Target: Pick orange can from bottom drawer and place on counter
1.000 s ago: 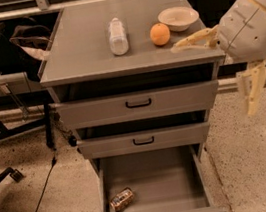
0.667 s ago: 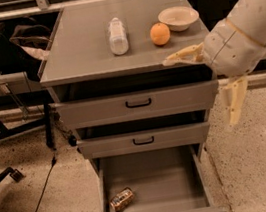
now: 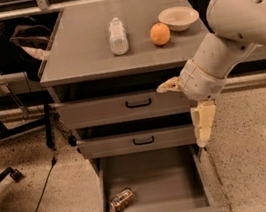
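the counter (image 3: 88,49) is smooth matt grey, like the bottom drawer (image 3: 155,175). the orange can (image 3: 122,199) inside gleams metallic. the bottle (image 3: 117,35) looks clear plastic. the gripper (image 3: 181,115), fingers (image 3: 203,124) spread, hangs over that drawer's right side in smooth cream plastic. the floor (image 3: 263,157) is speckled stone.

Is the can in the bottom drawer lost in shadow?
Camera view: the bottom drawer is dim but evenly lit, the orange can visible at its front left; deepest shadow sits under the counter; end effector, open, hangs before the upper drawer fronts at right.
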Controlling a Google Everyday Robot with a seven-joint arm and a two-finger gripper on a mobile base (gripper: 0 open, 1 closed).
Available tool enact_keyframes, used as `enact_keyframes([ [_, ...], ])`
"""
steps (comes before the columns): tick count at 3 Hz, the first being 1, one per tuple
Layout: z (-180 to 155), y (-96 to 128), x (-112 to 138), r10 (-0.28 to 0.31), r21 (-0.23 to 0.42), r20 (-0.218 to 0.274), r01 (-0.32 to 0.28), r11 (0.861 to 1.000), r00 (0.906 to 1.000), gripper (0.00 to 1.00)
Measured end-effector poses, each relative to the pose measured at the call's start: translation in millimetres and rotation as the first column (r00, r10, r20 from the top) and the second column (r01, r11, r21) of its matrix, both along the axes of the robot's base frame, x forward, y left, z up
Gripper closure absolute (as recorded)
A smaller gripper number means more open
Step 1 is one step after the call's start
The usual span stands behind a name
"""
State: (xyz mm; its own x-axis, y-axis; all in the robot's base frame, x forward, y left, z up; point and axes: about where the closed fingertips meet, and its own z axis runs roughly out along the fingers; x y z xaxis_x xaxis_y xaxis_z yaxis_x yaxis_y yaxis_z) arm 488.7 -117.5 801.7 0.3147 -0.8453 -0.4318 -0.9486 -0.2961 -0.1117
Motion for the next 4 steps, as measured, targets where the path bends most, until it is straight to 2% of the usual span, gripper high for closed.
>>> enact_keyframes([
  [1, -45, 10, 13, -0.023, -0.033, -0.069, 0.021, 0.999, 0.9973, 0.00],
  [2, -45, 10, 13, -0.023, -0.033, -0.069, 0.021, 0.999, 0.9973, 0.00],
  [3, -57, 10, 13, -0.075, -0.033, -0.065, 0.073, 0.997, 0.9950, 0.00],
  [4, -103, 15, 25, -0.196, -0.053, -0.046, 0.194, 0.980, 0.9795, 0.00],
])
